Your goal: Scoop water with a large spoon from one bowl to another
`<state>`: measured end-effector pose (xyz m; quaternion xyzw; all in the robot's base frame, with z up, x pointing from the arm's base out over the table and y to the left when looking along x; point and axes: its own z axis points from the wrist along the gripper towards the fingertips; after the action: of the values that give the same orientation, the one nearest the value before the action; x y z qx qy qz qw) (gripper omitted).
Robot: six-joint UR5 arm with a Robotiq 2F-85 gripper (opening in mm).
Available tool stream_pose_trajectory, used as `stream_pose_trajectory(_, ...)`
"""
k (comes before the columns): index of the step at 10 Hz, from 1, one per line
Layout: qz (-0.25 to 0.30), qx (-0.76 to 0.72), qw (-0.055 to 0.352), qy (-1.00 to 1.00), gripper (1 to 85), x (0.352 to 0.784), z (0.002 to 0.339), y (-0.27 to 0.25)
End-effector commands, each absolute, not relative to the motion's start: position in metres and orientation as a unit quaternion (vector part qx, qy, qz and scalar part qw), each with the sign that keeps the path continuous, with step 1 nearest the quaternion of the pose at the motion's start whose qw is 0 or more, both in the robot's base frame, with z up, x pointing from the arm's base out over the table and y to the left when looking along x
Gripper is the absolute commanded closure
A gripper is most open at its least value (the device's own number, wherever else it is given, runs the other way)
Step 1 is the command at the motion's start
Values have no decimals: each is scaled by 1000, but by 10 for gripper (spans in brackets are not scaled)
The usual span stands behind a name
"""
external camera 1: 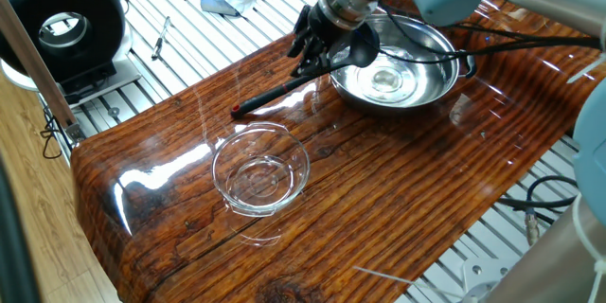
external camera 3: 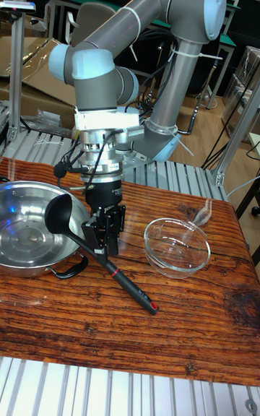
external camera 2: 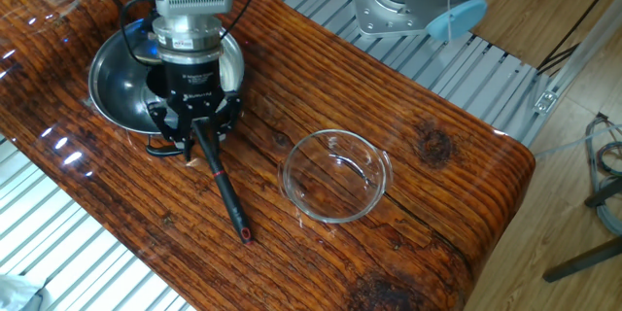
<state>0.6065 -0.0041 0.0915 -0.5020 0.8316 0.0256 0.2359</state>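
claw [external camera 3: 105,230]: pinching the black ladle [external camera 3: 87,237] partway along its handle, so the cup end swings free.
ladle: cup [external camera 3: 59,214] raised above the near rim of the steel bowl [external camera 1: 431,85], handle sloping down to its red tip [external camera 2: 247,237] just above the counter [external camera 2: 408,146].
tilt: mouth turned sideways, so it likely carries little water.
glass bowl [external camera 2: 336,176]: well apart, on the counter, waiting for the pour.
water: only glints in the steel bowl.
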Motion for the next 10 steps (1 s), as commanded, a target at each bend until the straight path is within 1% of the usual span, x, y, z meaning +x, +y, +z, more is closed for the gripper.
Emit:
stream_pose_trajectory(1, 53, -490, 195, 848, 360, 591, 73, 18)
stream_pose_trajectory(4, 21, -486, 158, 859, 353, 591, 62, 25)
stream_pose_trajectory(5, 11, -484, 131, 865, 350, 588, 61, 22)
stream_pose_trajectory(6, -9, -483, 113, 868, 350, 588, 59, 16)
stream_pose_trajectory(10, -32, -476, 88, 875, 350, 597, 63, 36)
